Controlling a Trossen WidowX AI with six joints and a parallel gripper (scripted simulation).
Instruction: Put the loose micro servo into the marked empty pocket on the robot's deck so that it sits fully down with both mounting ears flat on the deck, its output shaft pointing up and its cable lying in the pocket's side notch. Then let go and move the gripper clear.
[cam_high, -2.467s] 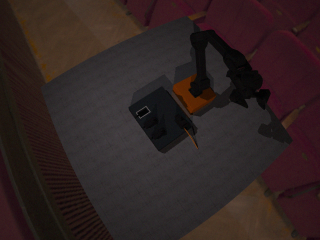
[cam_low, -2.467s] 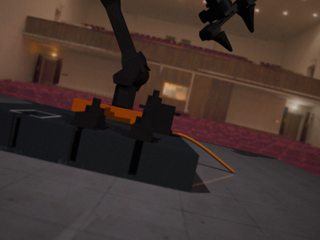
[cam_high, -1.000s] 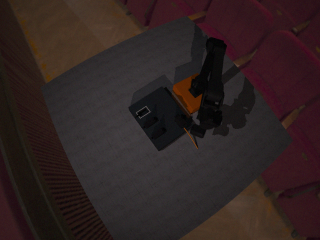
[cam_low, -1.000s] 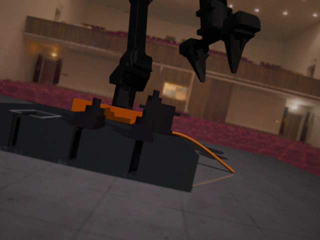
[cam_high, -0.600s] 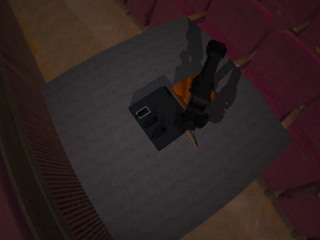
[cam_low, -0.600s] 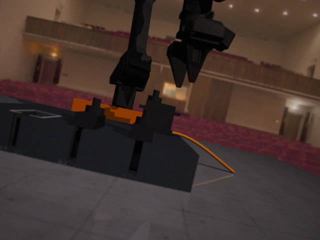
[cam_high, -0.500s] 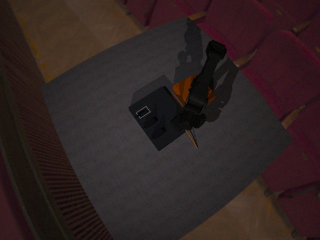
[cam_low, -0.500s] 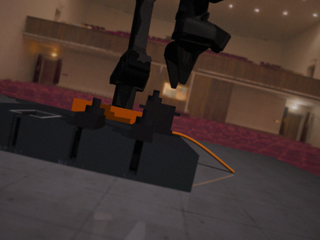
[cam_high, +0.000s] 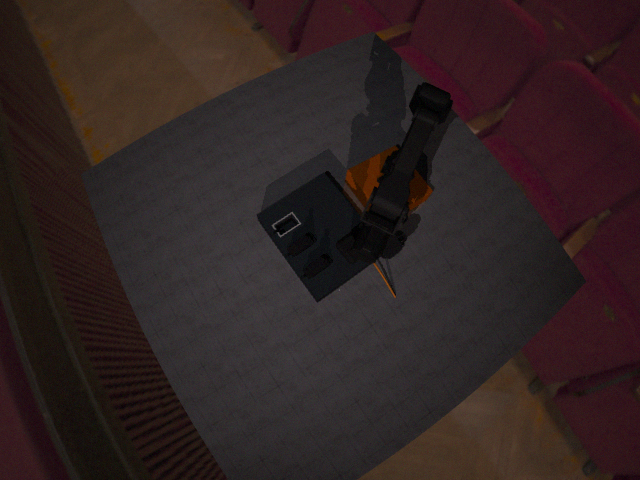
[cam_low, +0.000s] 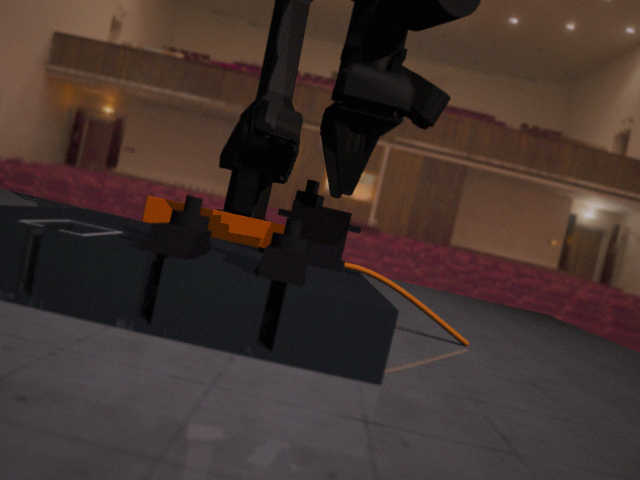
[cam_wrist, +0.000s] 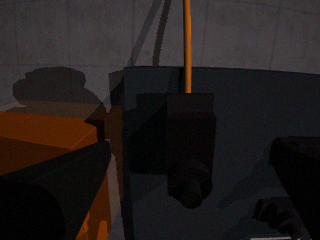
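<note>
The loose micro servo (cam_low: 325, 237) (cam_wrist: 191, 142) is a dark box standing upright on the dark deck (cam_high: 330, 201) (cam_low: 336, 320) (cam_wrist: 250, 100), shaft up, near the edge by the orange block. Its orange cable (cam_high: 385, 281) (cam_low: 413, 300) (cam_wrist: 188, 45) runs over the deck's edge down toward the table. My gripper (cam_low: 338, 194) (cam_wrist: 190, 150) is open and empty above the servo; in the wrist view one finger is to each side of it. In the top view the arm hides most of the servo. The white-outlined pocket (cam_high: 286, 224) (cam_low: 67, 226) is empty, at the deck's far end.
Two seated servos (cam_high: 301, 244) (cam_high: 317, 266) (cam_low: 178, 237) (cam_low: 281, 263) stand up from the deck between the pocket and the loose servo's end. The orange block (cam_high: 364, 173) (cam_low: 240, 229) (cam_wrist: 45, 130) under the arm's base is close beside the deck. The grey table (cam_high: 310, 361) surrounds both.
</note>
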